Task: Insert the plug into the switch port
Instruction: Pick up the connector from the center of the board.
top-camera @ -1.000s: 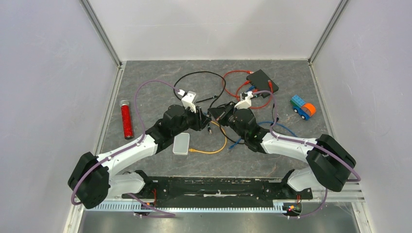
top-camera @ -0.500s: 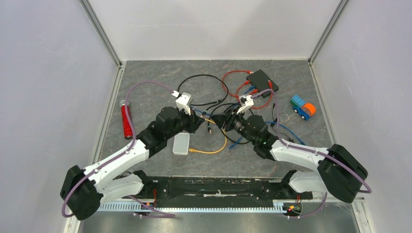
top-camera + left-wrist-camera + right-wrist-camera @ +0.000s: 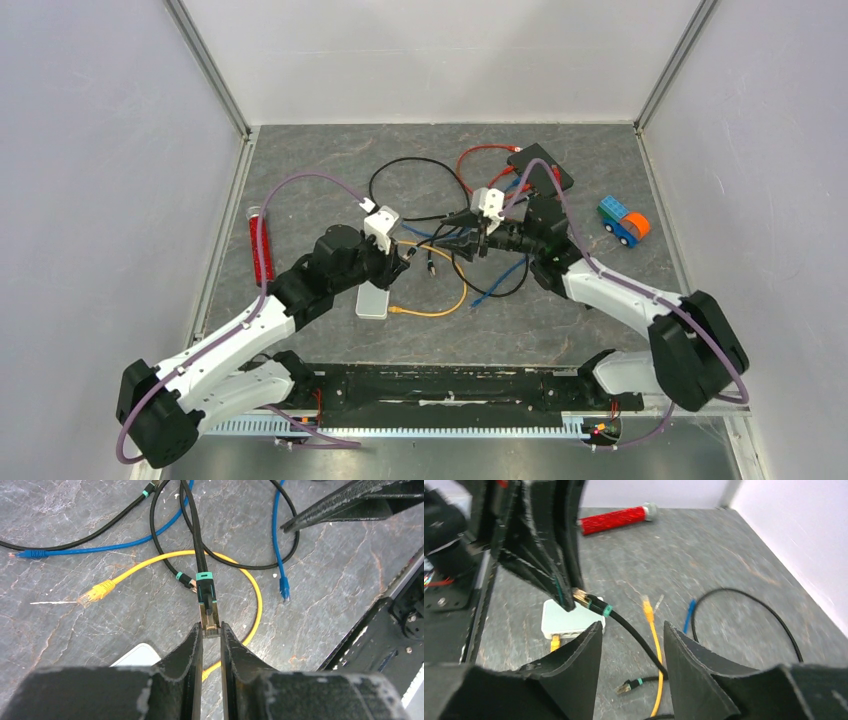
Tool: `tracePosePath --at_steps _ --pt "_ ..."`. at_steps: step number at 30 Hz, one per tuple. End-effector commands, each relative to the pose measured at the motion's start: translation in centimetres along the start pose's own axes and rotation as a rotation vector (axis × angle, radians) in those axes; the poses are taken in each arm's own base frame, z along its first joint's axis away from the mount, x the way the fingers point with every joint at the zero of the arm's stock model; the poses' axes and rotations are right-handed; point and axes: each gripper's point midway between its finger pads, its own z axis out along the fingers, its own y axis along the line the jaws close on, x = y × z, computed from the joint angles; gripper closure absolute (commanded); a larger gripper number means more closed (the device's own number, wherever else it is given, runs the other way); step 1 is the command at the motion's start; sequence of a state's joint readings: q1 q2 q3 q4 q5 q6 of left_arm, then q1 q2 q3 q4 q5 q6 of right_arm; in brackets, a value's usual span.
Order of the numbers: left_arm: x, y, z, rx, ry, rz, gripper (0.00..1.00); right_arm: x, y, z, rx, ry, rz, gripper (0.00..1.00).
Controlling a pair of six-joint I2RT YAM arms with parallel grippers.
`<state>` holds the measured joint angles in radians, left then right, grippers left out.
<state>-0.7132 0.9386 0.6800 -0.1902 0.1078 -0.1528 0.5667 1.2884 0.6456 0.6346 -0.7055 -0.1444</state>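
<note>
While the plug [image 3: 207, 597] is already in your grip, the insertion itself is yet to come. By my reading the pick-up is done. The carry to the switch [image 3: 540, 167], the lining-up with a free port and the push home are what is left.

Starting on the left, a red tube [image 3: 262, 245] lies on the desk [image 3: 330, 160], well out to the side of your left fingers [image 3: 192, 645]. A small white box [image 3: 373, 297] sits just beneath them. Those left fingers are pressed nearly together, pinching the metal tip of the plug. Its teal-ringed boot and black cable [image 3: 192, 525] run straight out ahead of the fingertips, and the plug appears lifted off the desk.

Moving right, your right fingers [image 3: 584, 650] stand spread and hold nothing. The plug hangs just ahead of them and its cable runs down across the line of their gap, though I cannot tell whether it touches either one. The switch, a black box with red cables in it, lies back behind the right fingers, well apart from the plug. A toy truck [image 3: 624, 222] sits farther right again.
</note>
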Motion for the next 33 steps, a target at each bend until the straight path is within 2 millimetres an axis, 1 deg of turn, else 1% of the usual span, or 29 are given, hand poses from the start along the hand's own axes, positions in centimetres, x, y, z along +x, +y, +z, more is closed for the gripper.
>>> tracePosePath --at_steps 1,4,7,14,18,24,27,29,33 --pt "-1.8 -0.2 -0.7 0.031 -0.027 0.138 0.85 -1.8 3.0 1.3 -0.359 -0.068 -0.216 0.5" --pt "-1.6 -0.7 -0.5 0.061 -0.023 0.14 0.85 -1.6 3.0 2.0 -0.418 -0.082 -0.255 0.49" --pt "-1.4 -0.8 -0.3 0.073 -0.024 0.131 0.85 -1.2 2.8 2.4 -0.43 -0.1 -0.305 0.49" --pt "-1.2 -0.7 0.2 0.068 -0.011 0.125 0.85 2.3 2.9 3.7 -0.523 0.014 -0.301 0.5" --pt "-1.3 -0.8 0.4 0.075 -0.007 0.125 0.85 3.1 3.1 4.3 -0.529 0.041 -0.301 0.5" --pt "-1.1 -1.0 0.6 0.088 0.003 0.122 0.85 4.3 3.8 4.9 -0.574 0.076 -0.291 0.53" --pt "-1.1 -1.0 0.5 0.09 0.001 0.125 0.85 4.8 4.2 5.2 -0.59 0.095 -0.276 0.56" --pt "-1.1 -1.0 0.5 0.091 0.002 0.126 0.85 4.8 4.4 5.4 -0.597 0.091 -0.275 0.61" --pt "-1.2 -0.9 0.4 0.085 -0.002 0.13 0.85 4.7 4.6 5.6 -0.604 0.087 -0.281 0.76"
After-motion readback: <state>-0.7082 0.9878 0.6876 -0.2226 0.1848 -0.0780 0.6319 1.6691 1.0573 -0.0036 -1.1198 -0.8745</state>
